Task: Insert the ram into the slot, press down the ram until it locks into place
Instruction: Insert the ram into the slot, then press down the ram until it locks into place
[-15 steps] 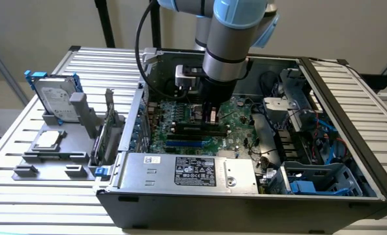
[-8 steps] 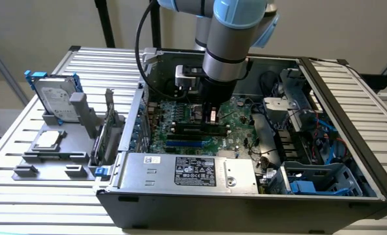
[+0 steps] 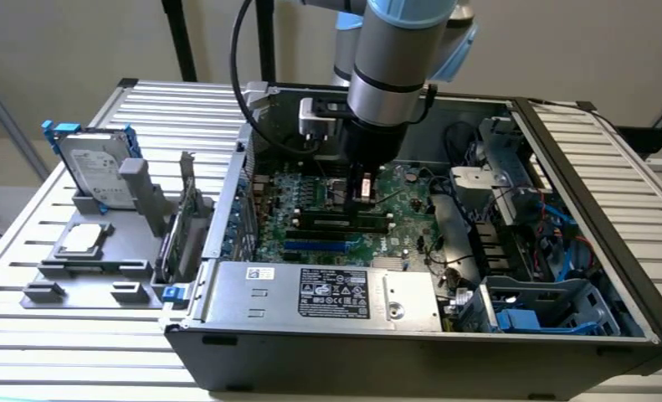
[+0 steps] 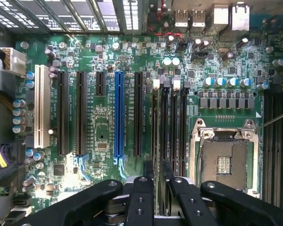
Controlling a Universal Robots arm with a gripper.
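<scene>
Arm reached down into the open computer case point(image 3: 598, 209); my pincer point(image 3: 364, 199) hung low over the green motherboard point(image 3: 274, 239), close above the bank of long black sockets. The ram point(image 3: 333, 223) showed in the exterior view as a thin green strip with dark chips, lying lengthwise along those sockets; it sat directly beneath the pincer and ran out past it toward the exterior view's left. Could not tell whether pincer and ram touched, nor whether the pincer, part open, had hold of anything.

Wrist view: the slot point(image 4: 164, 132), one of several parallel black sockets, ran straight out from the pincer's tip point(image 4: 158, 172), so I was lined up with that bank; pale clips point(image 4: 156, 84) at the far ends of two of the sockets; could not tell whether any clip had closed on the ram. The blue slot point(image 4: 118, 117) lay off to one side of the bank, the open processor socket point(image 4: 224, 162) just beside it on the other.

Exterior view, elsewhere: silver power supply point(image 3: 320, 293) at the case's near edge; a hard drive point(image 3: 90, 163) standing upright on a grey tray point(image 3: 85, 276), at the exterior view's left.
</scene>
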